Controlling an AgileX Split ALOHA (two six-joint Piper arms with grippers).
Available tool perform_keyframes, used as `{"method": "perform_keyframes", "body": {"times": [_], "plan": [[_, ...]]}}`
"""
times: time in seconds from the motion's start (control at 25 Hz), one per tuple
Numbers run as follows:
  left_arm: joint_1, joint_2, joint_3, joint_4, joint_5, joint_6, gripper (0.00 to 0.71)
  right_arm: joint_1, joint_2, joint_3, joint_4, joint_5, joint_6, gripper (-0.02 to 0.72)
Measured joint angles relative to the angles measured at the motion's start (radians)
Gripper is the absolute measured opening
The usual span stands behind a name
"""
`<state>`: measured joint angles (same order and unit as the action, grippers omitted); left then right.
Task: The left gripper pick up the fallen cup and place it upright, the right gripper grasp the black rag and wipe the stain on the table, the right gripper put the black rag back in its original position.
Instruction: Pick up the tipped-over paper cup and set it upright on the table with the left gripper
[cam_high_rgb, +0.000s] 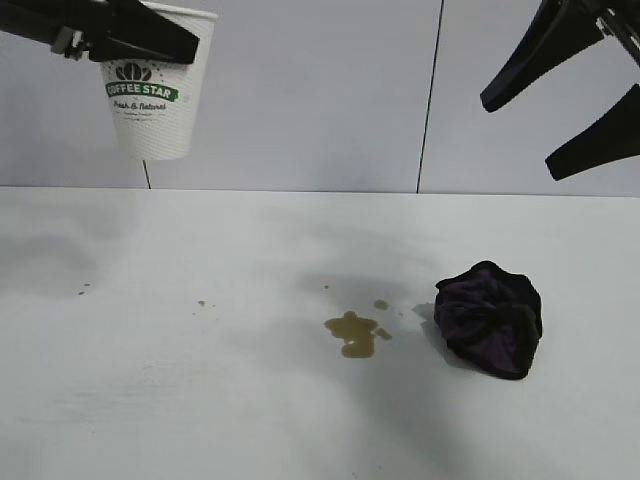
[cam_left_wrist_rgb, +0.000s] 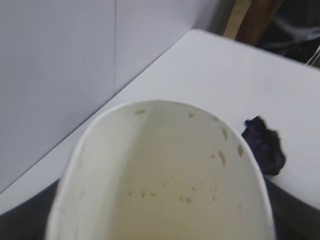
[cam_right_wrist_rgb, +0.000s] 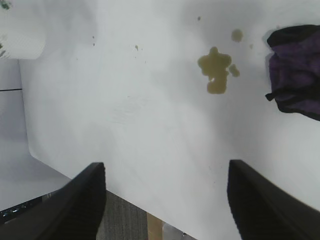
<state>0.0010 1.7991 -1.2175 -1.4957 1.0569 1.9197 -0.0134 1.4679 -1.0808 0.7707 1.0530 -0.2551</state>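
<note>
Held high above the table (cam_high_rgb: 120, 400) by the left gripper (cam_high_rgb: 150, 40), the cup (cam_high_rgb: 152, 100) is clamped near its rim, upright and clear of the surface. Brown specks are seen on its white inside (cam_left_wrist_rgb: 170, 175); no liquid can be made out. Below and to its right, the stain (cam_high_rgb: 352, 333) is found beside the black rag (cam_high_rgb: 490, 318). Above the rag, the right gripper (cam_high_rgb: 560, 105) is kept spread wide, holding nothing.

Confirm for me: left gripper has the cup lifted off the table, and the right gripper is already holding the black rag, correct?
Not quite. The left gripper does hold the cup in the air, but the right gripper hangs open and empty; the black rag lies on the table beside the stain, as the exterior view shows.
</note>
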Motion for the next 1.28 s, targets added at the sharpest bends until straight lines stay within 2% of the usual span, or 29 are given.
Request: {"method": "perform_keyframes", "body": {"times": [0.12, 0.2, 0.36, 0.52, 1.28], "plan": [[0.052, 0.0, 0.065, -0.015, 0.037, 0.089, 0.495, 0.0, 0.0, 0.0, 0.0, -0.001, 0.0, 0.473], [0.068, 0.0, 0.109, -0.031, 0.036, 0.178, 0.495, 0.0, 0.0, 0.0, 0.0, -0.001, 0.0, 0.473], [0.071, 0.0, 0.19, -0.145, -0.012, 0.377, 0.494, 0.0, 0.0, 0.0, 0.0, -0.002, 0.0, 0.473], [0.071, 0.002, 0.245, -0.173, -0.044, 0.53, 0.494, 0.0, 0.0, 0.0, 0.0, -0.002, 0.0, 0.473], [0.071, 0.273, 0.249, -0.196, -0.032, 0.723, 0.494, 0.0, 0.0, 0.0, 0.0, -0.003, 0.0, 0.473]]}}
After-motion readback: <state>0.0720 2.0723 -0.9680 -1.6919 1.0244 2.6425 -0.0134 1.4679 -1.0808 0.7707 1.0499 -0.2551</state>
